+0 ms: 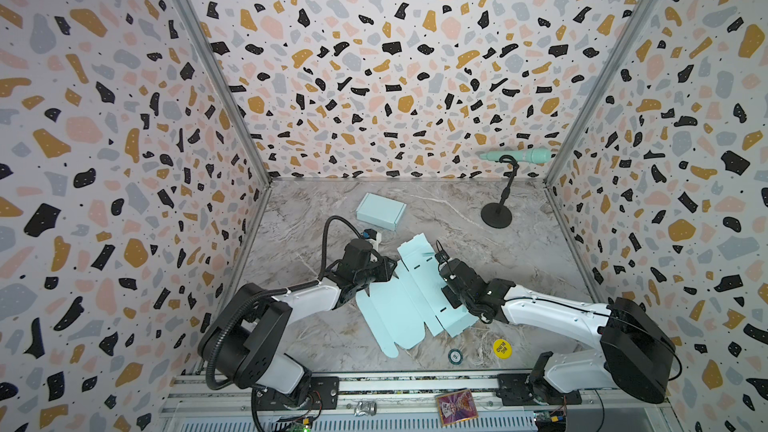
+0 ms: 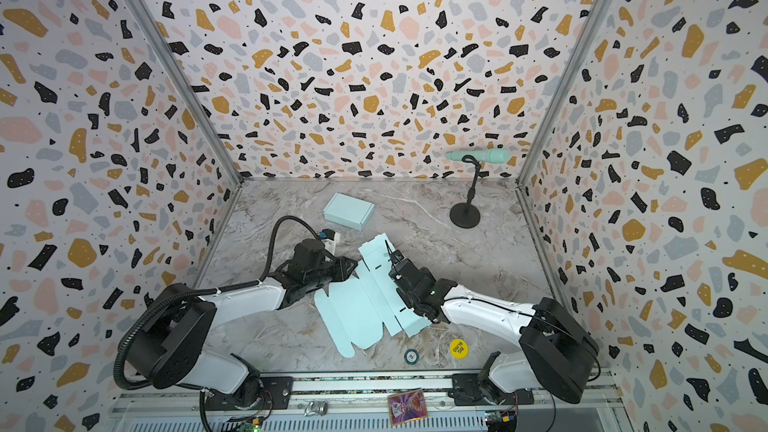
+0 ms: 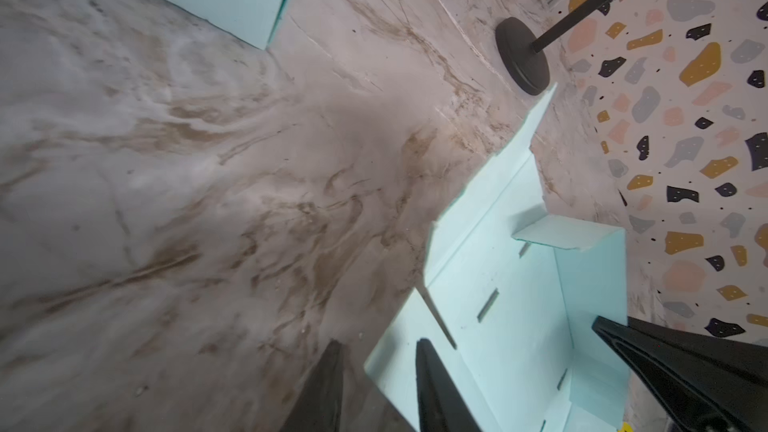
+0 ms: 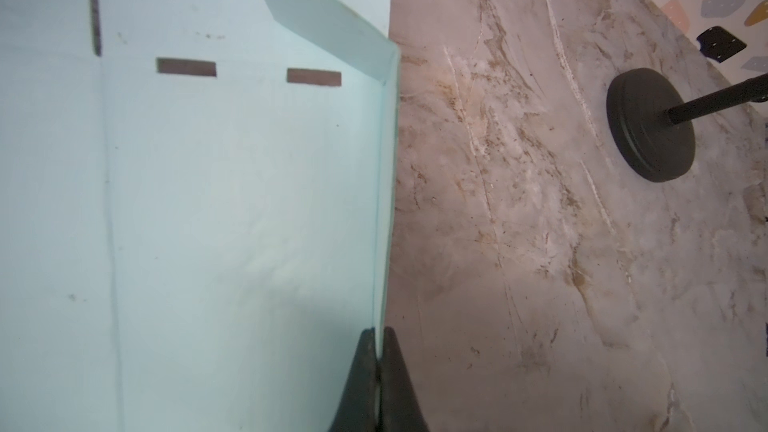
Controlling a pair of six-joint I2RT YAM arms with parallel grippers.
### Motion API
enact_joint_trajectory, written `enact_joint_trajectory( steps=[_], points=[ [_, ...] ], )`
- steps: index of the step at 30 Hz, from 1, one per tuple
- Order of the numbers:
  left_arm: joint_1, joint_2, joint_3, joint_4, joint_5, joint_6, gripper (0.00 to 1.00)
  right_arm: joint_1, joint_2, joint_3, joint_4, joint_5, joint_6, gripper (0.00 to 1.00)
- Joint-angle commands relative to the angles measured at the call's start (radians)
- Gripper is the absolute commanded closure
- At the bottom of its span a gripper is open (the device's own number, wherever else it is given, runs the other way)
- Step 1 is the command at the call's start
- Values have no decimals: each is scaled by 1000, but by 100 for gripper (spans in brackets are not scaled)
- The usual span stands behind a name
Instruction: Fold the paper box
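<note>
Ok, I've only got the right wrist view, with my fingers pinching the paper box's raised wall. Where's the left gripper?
Observer: The left gripper is at the opposite edge of the paper box, on the left in both top views.
Operator: Is it gripping that edge?
Observer: No. Its fingers stand apart, one over the paper box's edge and one outside it.
Operator: Anything farther back that I can't see?
Observer: A folded box lies behind the left gripper, not touching the paper box.

Folded box [image 1: 380, 210] behind flat blank [image 1: 390, 313]
</note>
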Motion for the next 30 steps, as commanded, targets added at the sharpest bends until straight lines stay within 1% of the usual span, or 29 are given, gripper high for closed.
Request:
enact_joint_trajectory(
  steps=[1, 3, 7, 10, 15, 18, 21, 25, 29, 30],
  points=[
    [4, -2, 12, -4, 5, 51, 62, 15, 6, 35, -9, 47, -30, 100],
    [3, 25, 22, 14, 28, 49, 58, 30, 15, 41, -10, 58, -31, 100],
    [-3, 43, 29, 39, 51, 41, 56, 46, 31, 53, -18, 73, -28, 100],
    [-22, 24, 32, 24, 45, 45, 61, 49, 38, 57, -20, 78, -28, 100],
    [-63, -15, 8, 2, 29, 40, 74, 52, 62, 73, -21, 93, -43, 100],
    [-81, -43, -12, 1, 26, 25, 79, 54, 80, 84, -26, 110, -48, 100],
    [-114, -60, -16, 1, 23, 9, 81, 58, 93, 92, -22, 114, -55, 100],
    [-148, -57, -16, 18, 23, -12, 82, 66, 102, 98, -7, 129, -74, 100],
    [-148, -54, -38, 67, 51, -35, 82, 95, 84, 79, 53, 157, -150, 100],
    [-145, -58, -42, 69, 51, -33, 80, 104, 74, 67, 81, 170, -178, 100]
  ],
)
